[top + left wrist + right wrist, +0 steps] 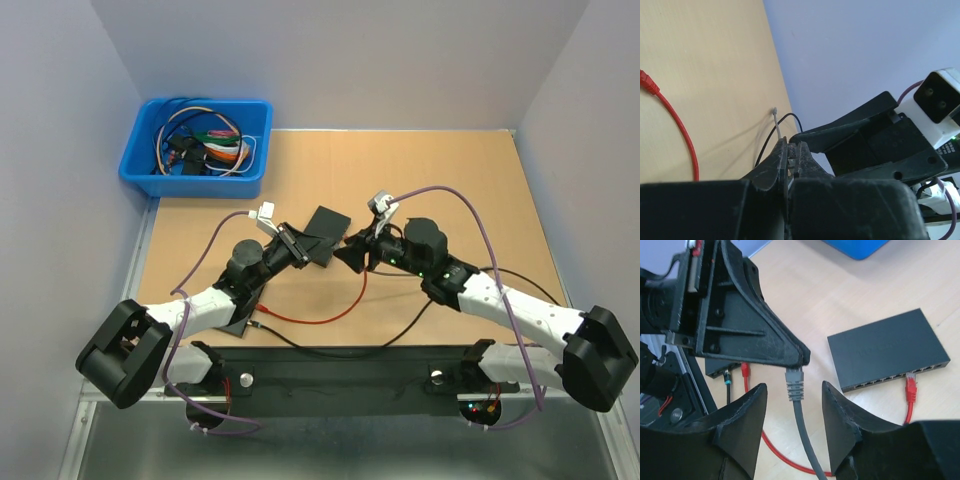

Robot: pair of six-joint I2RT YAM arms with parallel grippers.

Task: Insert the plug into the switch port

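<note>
The left end effector (801, 357) is clenched, and the gray plug (794, 383) hangs from its very tip, apparently pinched there (the left wrist view shows its jaws pressed together with only a thin gray strand coming out between them). The right end effector (352, 256) meets it nose to nose and is released. In its own wrist view its two fingers (747, 425) stand spread on either side of the plug and the gray cable (805, 440) that trails down from it, and neither finger touches them.

The plug is held above the desk (450, 190) and is in no port. The switch (887, 352), a flat black box, lies just beyond the two end effectors, with its row of ports along the edge facing the right wrist camera. A red plug (910, 388) already sits in one of those ports. Its red cable (310, 318) curves across the desk toward the arm bases, beside a black lead (400, 335).

The desk is a plain tan board. A blue bin (140, 172) of coiled, many-coloured cables sits at its far left corner, well apart from the switch. Pale lavender-gray walls (350, 60) close in the desk at the back and along both sides.
</note>
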